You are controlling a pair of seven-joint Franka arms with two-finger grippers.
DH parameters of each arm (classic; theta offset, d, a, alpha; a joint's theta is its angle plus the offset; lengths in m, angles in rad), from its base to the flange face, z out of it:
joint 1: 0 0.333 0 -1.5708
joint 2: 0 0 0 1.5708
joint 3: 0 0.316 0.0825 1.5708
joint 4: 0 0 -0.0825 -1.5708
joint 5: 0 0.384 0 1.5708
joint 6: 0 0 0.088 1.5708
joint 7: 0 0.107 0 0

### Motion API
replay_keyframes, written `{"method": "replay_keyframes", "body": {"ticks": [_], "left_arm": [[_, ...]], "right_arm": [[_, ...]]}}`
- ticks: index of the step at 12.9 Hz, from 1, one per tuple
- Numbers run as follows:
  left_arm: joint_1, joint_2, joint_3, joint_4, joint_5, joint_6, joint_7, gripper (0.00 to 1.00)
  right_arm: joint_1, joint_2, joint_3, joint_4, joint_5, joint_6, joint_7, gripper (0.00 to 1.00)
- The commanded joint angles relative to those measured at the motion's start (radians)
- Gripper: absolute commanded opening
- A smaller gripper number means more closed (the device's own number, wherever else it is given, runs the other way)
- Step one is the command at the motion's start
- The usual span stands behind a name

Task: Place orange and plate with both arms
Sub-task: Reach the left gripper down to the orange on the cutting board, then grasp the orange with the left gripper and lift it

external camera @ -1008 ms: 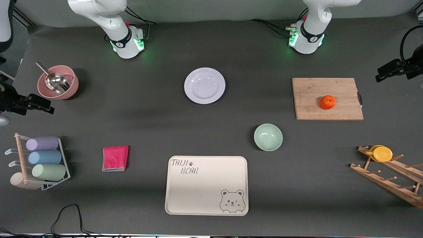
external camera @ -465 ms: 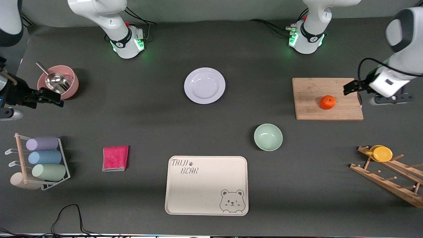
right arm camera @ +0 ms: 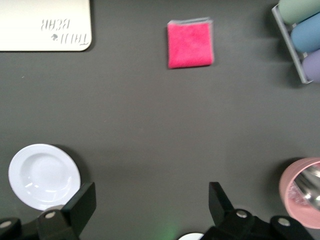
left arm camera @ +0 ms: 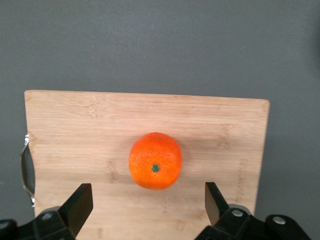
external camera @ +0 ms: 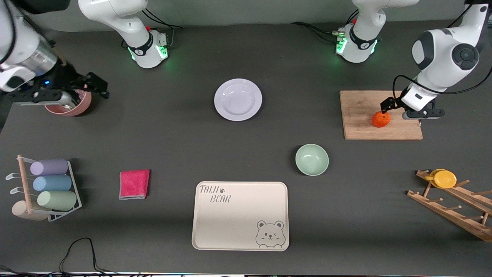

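Front view: orange (external camera: 381, 119) sits on the board (external camera: 380, 114); plate (external camera: 238, 99) lies mid-table. Left gripper (external camera: 385, 109) hovers over the orange, right gripper (external camera: 90, 86) by the pink bowl (external camera: 82, 108), which it part-hides.

Left wrist view: fingers (left arm camera: 80, 201) spread wide, empty. Centre them on the orange (left arm camera: 155, 160), then descend.

Right wrist view: fingers (right arm camera: 82, 203) released; plate (right arm camera: 44, 176) well apart.

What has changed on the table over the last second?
Both arms swung in from the table's ends. The left pincer now hangs open over the small orange on the wooden cutting board; the right pincer is open by the pink bowl. The white plate and orange stayed put.
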Motion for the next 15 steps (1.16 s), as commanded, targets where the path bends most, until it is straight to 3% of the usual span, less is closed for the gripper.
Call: {"method": "replay_keyframes", "body": {"ticks": [1, 4, 6, 11, 12, 13, 14, 15], "left_arm": [[0.016, 0.075, -0.003, -0.045, 0.014, 0.141, 0.017, 1.0], [0.021, 0.167, -0.003, -0.074, 0.012, 0.282, 0.017, 1.0], [0.023, 0.227, -0.003, -0.083, 0.012, 0.362, 0.017, 1.0], [0.024, 0.252, -0.003, -0.095, 0.011, 0.392, 0.016, 1.0], [0.023, 0.25, -0.003, -0.094, 0.009, 0.392, 0.013, 0.89], [0.023, 0.249, -0.003, -0.092, 0.008, 0.393, 0.008, 0.63], [0.023, 0.247, -0.003, -0.089, 0.007, 0.393, 0.008, 0.29], [0.023, 0.242, -0.003, -0.088, 0.007, 0.393, 0.008, 0.11]], "right_arm": [[0.092, -0.07, -0.007, -0.094, -0.009, 0.042, 0.132, 1.0], [0.146, -0.081, -0.007, -0.125, 0.006, 0.077, 0.185, 1.0], [0.147, -0.083, -0.007, -0.15, 0.069, 0.108, 0.187, 1.0], [0.146, -0.129, -0.039, -0.299, 0.192, 0.254, 0.158, 1.0], [0.146, -0.127, -0.043, -0.318, 0.219, 0.278, 0.155, 1.0], [0.146, -0.121, -0.059, -0.33, 0.251, 0.298, 0.12, 1.0], [0.144, -0.118, -0.078, -0.348, 0.303, 0.309, 0.068, 1.0], [0.143, -0.118, -0.115, -0.379, 0.368, 0.327, 0.016, 1.0]]}}
